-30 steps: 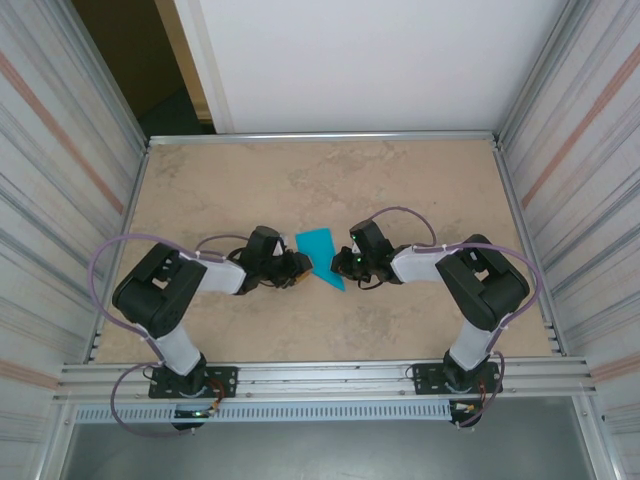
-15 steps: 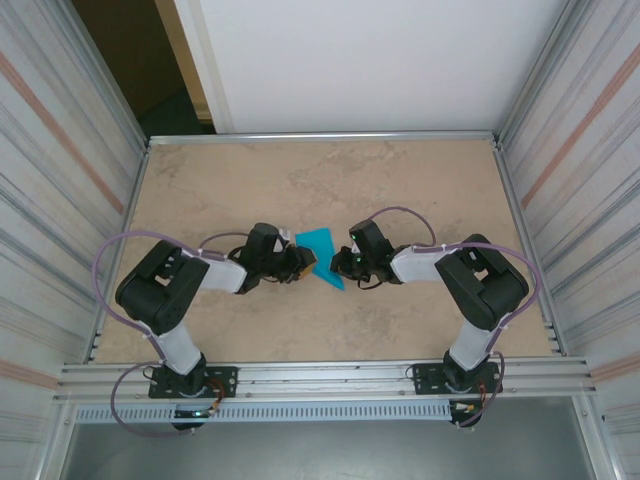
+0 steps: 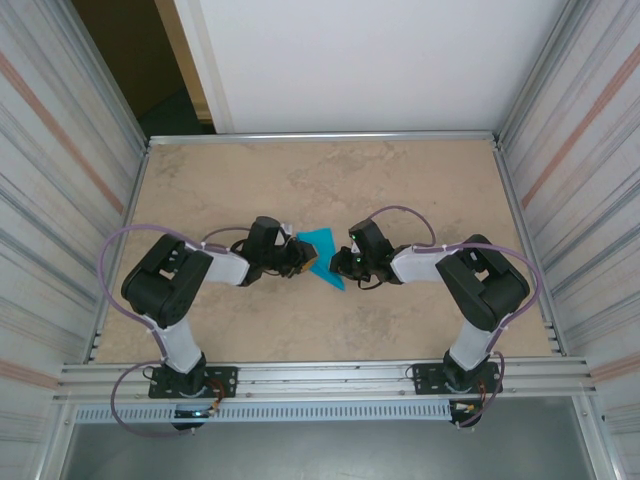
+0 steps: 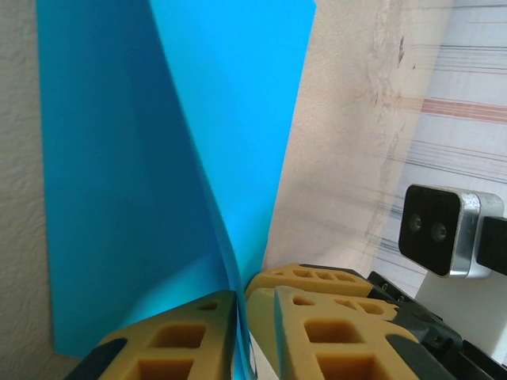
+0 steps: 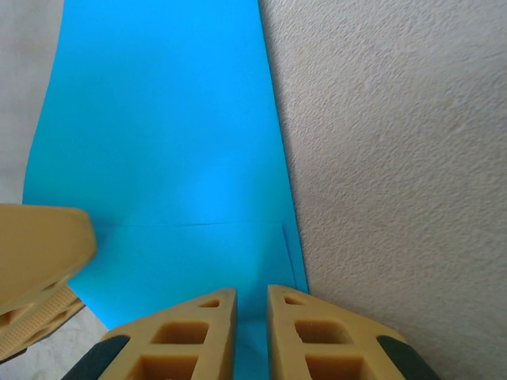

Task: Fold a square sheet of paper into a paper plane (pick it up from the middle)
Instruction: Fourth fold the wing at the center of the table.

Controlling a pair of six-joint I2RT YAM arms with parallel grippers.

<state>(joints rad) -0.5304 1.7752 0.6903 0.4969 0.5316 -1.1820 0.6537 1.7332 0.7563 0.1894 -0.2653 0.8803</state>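
The turquoise-blue paper (image 3: 322,250) lies mid-table, partly folded into a pointed shape with its tip toward the near edge. My left gripper (image 3: 301,258) is at its left edge. In the left wrist view the left gripper (image 4: 242,299) is closing on a flap of the paper (image 4: 198,142) that stands up from the table along a crease. My right gripper (image 3: 341,263) is at the paper's right side. In the right wrist view its fingertips (image 5: 214,305) rest low over the flat paper (image 5: 166,142), a narrow gap between them and nothing in it.
The beige tabletop (image 3: 330,180) is walled by metal rails and striped panels (image 3: 60,180) on both sides. The right arm's wrist camera (image 4: 436,229) shows close ahead of the left gripper. A left fingertip (image 5: 40,253) touches the paper's left edge.
My left gripper has shifted a little right and away from the near edge, raising the paper's left flap. The right gripper has stayed put.
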